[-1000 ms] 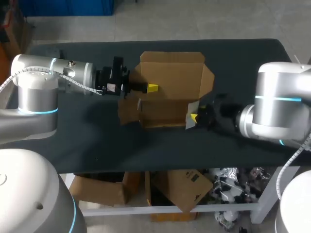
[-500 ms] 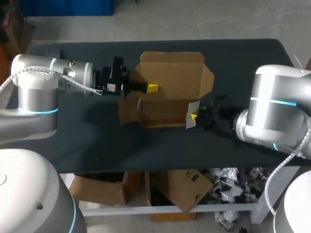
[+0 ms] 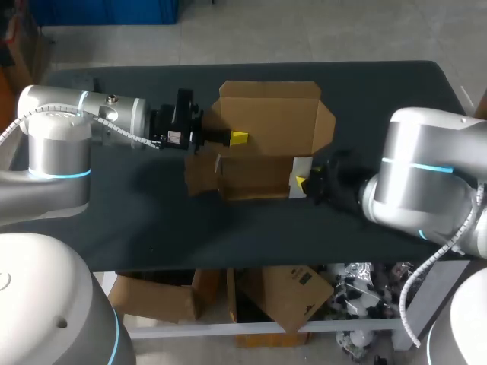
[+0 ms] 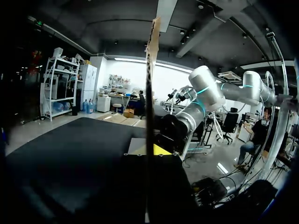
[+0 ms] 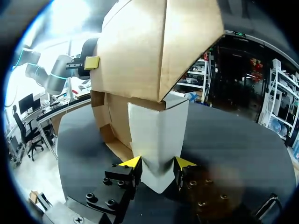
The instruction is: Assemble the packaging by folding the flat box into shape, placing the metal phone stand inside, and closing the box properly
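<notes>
- The box [image 3: 255, 175] lies on the table [image 3: 380, 91]. I judge it about half formed: its walls look raised, but it is open on top.
- The big lid panel [image 3: 270, 106] stands open along the box's far side, and a brown flap [image 3: 199, 173] splays outward at the box's left end. Neither is tucked in.
- My right gripper [image 5: 157, 163] is at the box's right end, near its front corner. Its two yellow tips are on either side of a pale end flap [image 5: 159, 126], but it is not yet clamped on that flap, which is creased between them.
- My left gripper [image 3: 232, 138] is at the box's left side, at the left edge of the raised lid panel. In the left wrist view a cardboard edge runs straight ahead of it. I cannot tell whether it is clamped on the panel or only resting against it.
- I cannot see the phone stand anywhere, inside the box or beside it, so I judge it is not yet packed.
- Done so far, as I read it: the flat sheet has been raised into a rough box shape.
- Left to do: fold in both end flaps, square up the box, put the stand inside, then bring the lid down and tuck it shut.
</notes>
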### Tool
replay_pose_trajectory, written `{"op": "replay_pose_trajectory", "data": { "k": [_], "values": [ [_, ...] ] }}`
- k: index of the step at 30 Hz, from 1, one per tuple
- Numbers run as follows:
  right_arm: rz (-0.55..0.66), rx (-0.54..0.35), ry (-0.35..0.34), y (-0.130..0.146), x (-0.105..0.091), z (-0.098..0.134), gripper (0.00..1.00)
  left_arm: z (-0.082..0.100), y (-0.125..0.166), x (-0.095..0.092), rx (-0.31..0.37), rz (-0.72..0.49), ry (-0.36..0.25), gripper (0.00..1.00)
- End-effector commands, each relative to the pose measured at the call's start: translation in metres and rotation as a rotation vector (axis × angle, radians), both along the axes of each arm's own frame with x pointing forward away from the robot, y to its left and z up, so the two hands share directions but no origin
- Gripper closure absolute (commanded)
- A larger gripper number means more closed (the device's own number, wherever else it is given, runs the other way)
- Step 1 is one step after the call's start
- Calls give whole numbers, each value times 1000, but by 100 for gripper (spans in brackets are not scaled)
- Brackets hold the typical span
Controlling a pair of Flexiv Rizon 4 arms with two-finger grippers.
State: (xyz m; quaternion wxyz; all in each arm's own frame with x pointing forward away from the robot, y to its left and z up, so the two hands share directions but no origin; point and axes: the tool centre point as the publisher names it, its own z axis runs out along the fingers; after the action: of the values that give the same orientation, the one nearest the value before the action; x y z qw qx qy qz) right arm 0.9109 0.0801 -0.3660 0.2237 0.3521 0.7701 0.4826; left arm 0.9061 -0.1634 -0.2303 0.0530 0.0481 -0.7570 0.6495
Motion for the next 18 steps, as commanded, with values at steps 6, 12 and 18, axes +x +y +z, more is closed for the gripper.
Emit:
{"op": "replay_pose_trajectory", "data": {
  "k": [6,12,18],
  "values": [
    [-113,0,-37,2,-1,-6,55,-3,0,0,-1,-1,0,100],
    [-167,13,-43,0,-1,-5,55,-3,0,0,-1,-1,0,100],
    [-193,27,-45,1,0,-6,55,-3,0,0,-1,-1,0,100]
  ]
}}
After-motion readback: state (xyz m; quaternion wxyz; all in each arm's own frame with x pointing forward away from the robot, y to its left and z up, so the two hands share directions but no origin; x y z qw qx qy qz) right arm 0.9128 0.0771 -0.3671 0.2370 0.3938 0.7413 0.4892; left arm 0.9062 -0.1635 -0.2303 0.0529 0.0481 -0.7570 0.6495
